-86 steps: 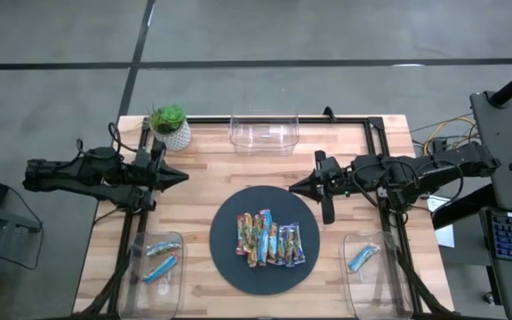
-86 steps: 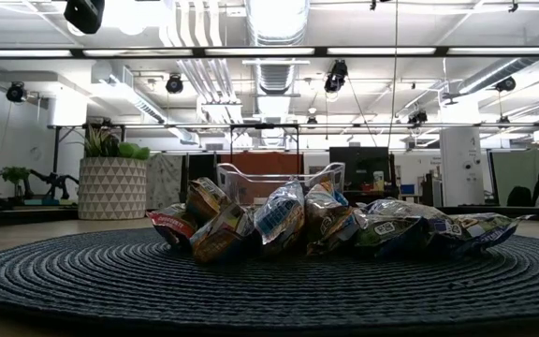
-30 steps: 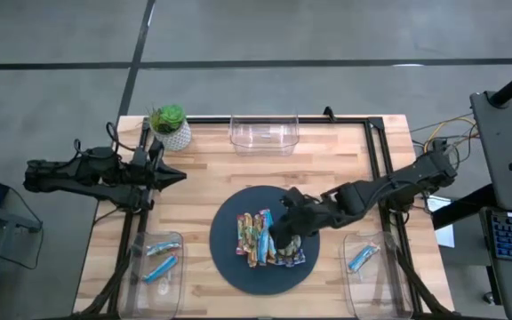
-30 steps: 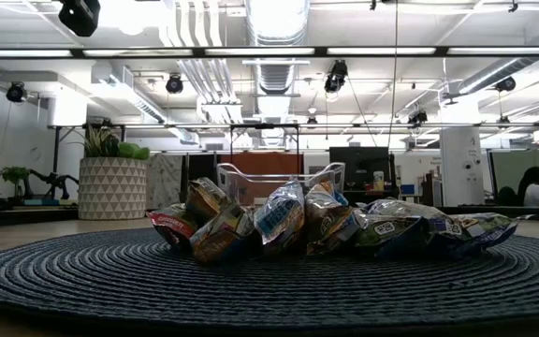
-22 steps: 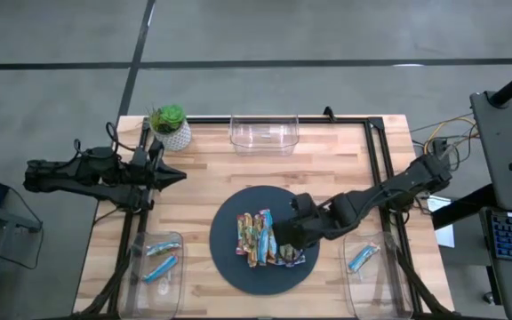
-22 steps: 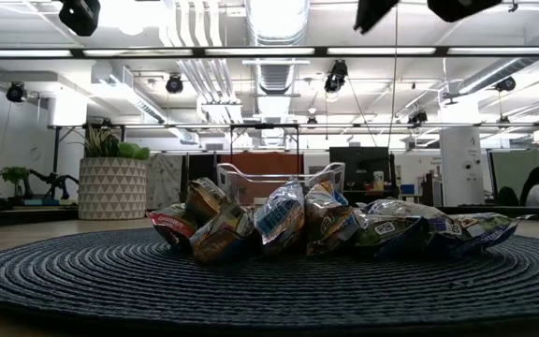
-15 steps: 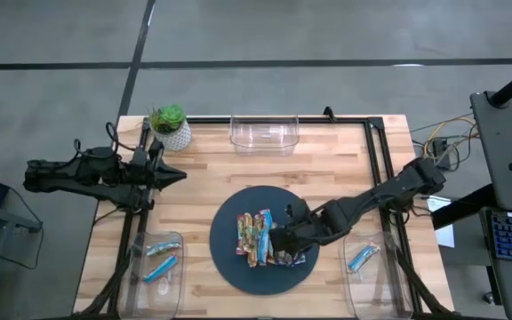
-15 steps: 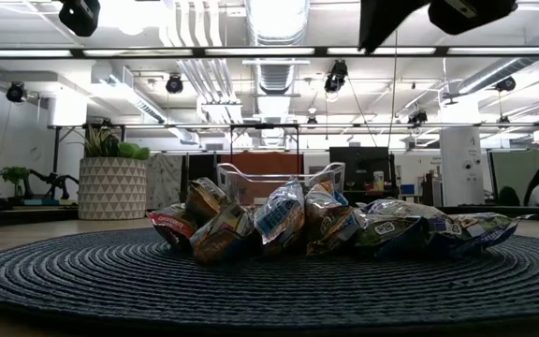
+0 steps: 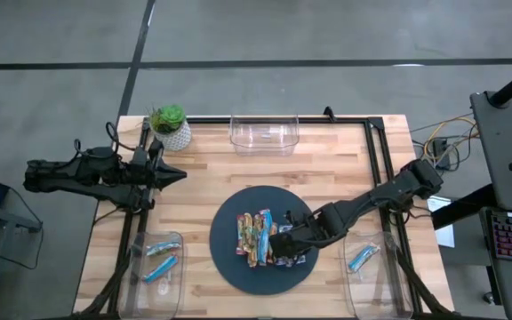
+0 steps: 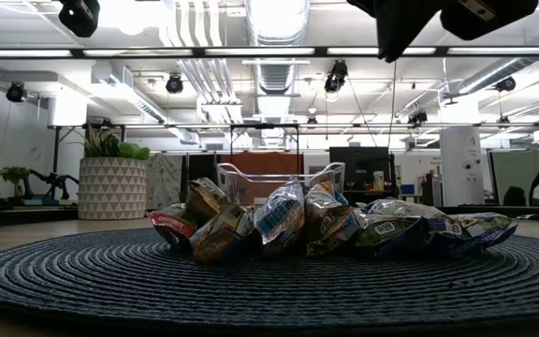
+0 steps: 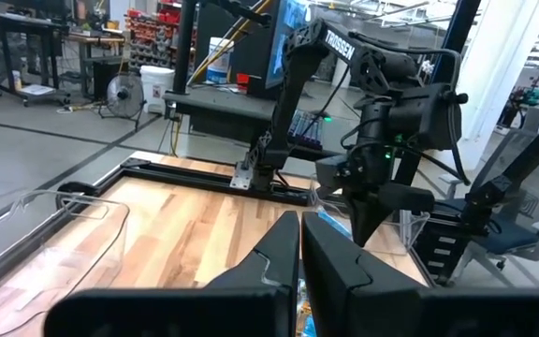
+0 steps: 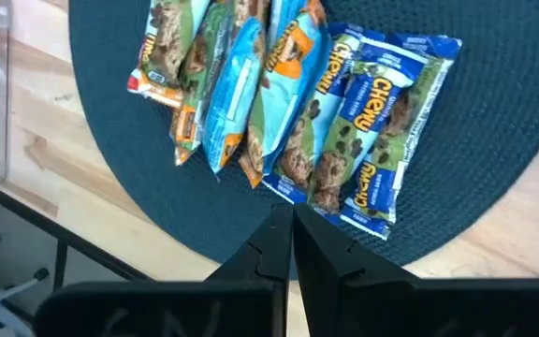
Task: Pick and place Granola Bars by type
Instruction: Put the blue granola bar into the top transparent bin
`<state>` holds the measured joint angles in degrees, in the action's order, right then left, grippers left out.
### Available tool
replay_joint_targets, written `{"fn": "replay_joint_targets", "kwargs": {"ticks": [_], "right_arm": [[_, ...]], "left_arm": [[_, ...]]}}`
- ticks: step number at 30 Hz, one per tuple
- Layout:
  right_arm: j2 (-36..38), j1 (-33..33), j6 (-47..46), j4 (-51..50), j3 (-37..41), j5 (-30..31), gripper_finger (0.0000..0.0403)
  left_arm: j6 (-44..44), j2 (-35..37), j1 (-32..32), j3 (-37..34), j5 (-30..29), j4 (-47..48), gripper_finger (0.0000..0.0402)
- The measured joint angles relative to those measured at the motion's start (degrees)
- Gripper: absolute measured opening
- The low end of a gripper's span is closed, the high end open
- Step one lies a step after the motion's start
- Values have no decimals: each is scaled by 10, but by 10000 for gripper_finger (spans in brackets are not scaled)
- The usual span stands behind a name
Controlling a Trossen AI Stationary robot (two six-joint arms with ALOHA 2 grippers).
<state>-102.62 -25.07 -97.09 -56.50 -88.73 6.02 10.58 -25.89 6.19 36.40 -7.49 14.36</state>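
Note:
Several granola bars lie flat side by side, partly overlapping, on a dark round woven mat. Their wrappers are bright blue, green with red-brown, and blue-green. My right gripper hangs shut over the bars at the row's right end, pointing steeply down. In the low view it stands well above the pile and touches nothing. My left gripper waits shut and level over the table's left side, far from the mat.
A clear bin near the front left holds two blue bars. Another clear bin at the front right holds one blue bar. A third clear bin stands at the far edge, and a potted plant at the far left.
My right gripper has sunk toward the bars' right end on the mat, tipped more steeply downward and rolled about its own line. It comes into the low view from above. It has stayed shut. The bars have not moved.

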Motion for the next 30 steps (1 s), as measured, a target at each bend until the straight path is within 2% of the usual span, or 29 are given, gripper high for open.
{"fn": "replay_joint_targets", "kwargs": {"ticks": [8,11,23,30], "right_arm": [[0,-2,-33,-27,0,-3,9],[0,-2,-31,-33,0,-5,21],[0,-2,-33,-32,26,-2,167],[0,-2,-31,-29,45,-1,199]], "left_arm": [[0,0,0,0,0,2,0],[1,0,0,0,0,2,0],[1,0,0,0,0,2,0],[1,0,0,-1,0,3,0]]}}
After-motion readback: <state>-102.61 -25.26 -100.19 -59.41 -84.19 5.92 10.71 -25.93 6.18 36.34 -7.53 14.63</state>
